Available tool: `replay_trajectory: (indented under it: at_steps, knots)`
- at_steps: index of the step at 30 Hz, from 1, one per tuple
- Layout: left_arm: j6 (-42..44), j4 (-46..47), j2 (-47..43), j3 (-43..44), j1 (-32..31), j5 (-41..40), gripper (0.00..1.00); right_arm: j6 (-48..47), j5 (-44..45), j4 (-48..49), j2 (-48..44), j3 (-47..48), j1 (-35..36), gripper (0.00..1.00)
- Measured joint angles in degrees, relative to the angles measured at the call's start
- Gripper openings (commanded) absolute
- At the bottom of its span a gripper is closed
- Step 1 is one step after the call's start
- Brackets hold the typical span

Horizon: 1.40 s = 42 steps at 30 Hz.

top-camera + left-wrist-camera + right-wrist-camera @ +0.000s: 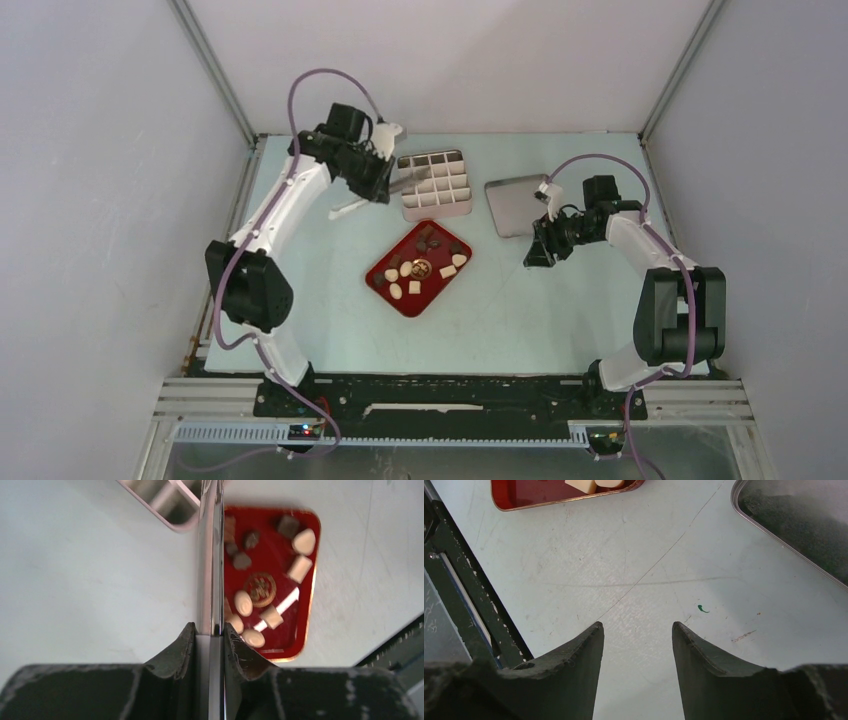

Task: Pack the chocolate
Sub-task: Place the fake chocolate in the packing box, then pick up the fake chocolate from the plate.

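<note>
Tweezers (210, 555) are sitting squeezed narrow in the left gripper (210, 635), hovering by the divided box (436, 186).
Chocolate (300, 569) is lying on the red tray (295, 630); the next move is likely calling for lining the tips over one piece. Tips are running out of frame, so any load is unclear; the right gripper (636, 630) is idling wide.

One overhead, two wrist cams
Wrist cams peer close past their fingers (170, 660) (574, 670); all three catch the glossy red rectangular tray (430, 297) (292, 630) (524, 495) ahead.
</note>
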Motion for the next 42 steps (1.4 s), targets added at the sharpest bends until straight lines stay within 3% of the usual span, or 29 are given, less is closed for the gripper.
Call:
replay_trajectory:
  at_steps: [8, 15, 24, 42]
  knots:
    - [2.97, -2.89, -3.61, -14.78, -7.98, 0.61, 0.25, -0.17, 0.35, -0.33, 0.0, 0.0, 0.11, 0.55]
    - [3.43, -5.05, -3.61, -17.11, -14.95, 0.66, 0.36, -0.44, 0.37, -0.94, 0.0, 0.0, 0.11, 0.55]
    - [3.19, -5.79, -3.61, -18.25, -15.32, 0.79, 0.43, -1.18, 0.55, -1.27, 0.0, 0.0, 0.11, 0.55]
    - [3.34, -6.47, -2.89, -20.55, -15.39, 0.17, 0.45, -1.46, 0.83, -1.75, 0.39, 0.0, 0.11, 0.55]
